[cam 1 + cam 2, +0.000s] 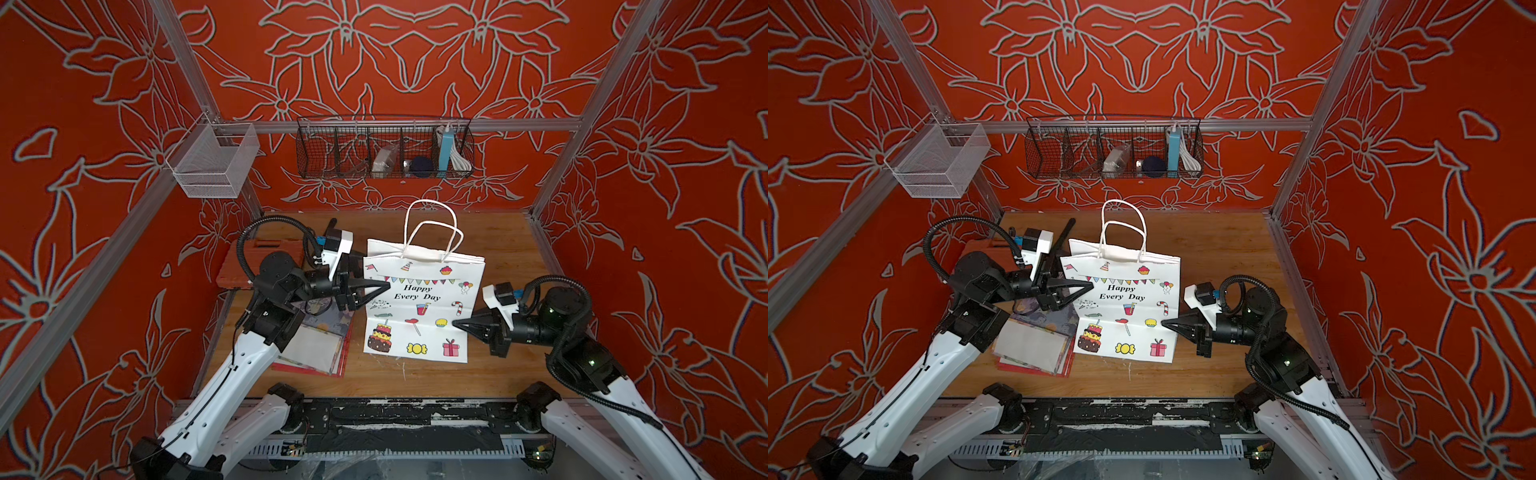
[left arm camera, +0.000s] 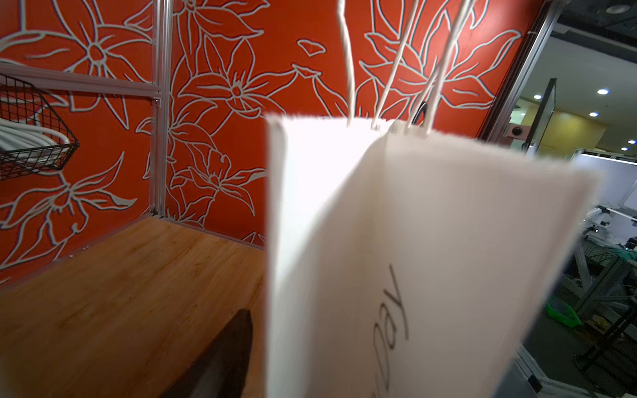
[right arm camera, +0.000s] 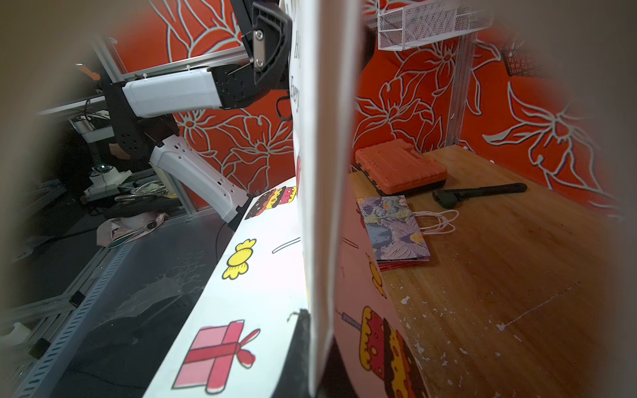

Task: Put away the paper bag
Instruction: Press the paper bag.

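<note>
In both top views: paper bag (image 1: 422, 307) upright at tabletop (image 1: 511, 249) centre, left gripper (image 1: 384, 286) and right gripper (image 1: 457, 323) at its side edges. Left wrist: fingers (image 2: 224, 358) parted, clear of paper. Right wrist: fingers (image 3: 301, 330) pinching bag edge; best keep that pinch firm while flattening.

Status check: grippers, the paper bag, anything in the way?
Right gripper shut on edge of paper bag; left gripper open at its other side. Bag standing, handles up. Stack of folded bags beside it, under left arm.
</note>
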Controlling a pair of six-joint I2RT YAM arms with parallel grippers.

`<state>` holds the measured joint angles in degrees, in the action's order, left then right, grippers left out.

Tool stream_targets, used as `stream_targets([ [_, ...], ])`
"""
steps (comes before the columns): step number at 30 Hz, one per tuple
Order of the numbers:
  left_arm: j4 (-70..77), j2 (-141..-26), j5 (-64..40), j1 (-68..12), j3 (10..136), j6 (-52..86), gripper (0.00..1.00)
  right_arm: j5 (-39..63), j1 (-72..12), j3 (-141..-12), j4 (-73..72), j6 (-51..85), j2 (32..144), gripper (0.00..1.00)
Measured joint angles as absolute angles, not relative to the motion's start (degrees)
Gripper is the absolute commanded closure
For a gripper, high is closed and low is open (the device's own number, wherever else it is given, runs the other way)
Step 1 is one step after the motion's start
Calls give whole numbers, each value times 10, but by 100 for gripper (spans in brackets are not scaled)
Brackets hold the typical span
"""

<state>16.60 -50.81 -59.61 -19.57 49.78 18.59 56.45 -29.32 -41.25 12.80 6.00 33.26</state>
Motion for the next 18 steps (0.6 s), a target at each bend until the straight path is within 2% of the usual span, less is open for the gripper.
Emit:
stream_targets([
  [3, 123, -490, -607, -196, 474, 151, 20, 564, -293, -413, 125, 64, 328, 100],
  [5, 99, -483, -629, -196, 461, 128, 25, 564, -293, -413, 124, 67, 328, 100],
  [13, 13, -478, -687, -195, 451, 41, 71, 566, -293, -413, 119, 77, 335, 100],
  [16, -17, -479, -700, -195, 460, 11, 96, 566, -293, -413, 119, 78, 338, 100],
  [18, -25, -479, -707, -195, 461, -1, 98, 566, -293, -414, 120, 78, 338, 100],
])
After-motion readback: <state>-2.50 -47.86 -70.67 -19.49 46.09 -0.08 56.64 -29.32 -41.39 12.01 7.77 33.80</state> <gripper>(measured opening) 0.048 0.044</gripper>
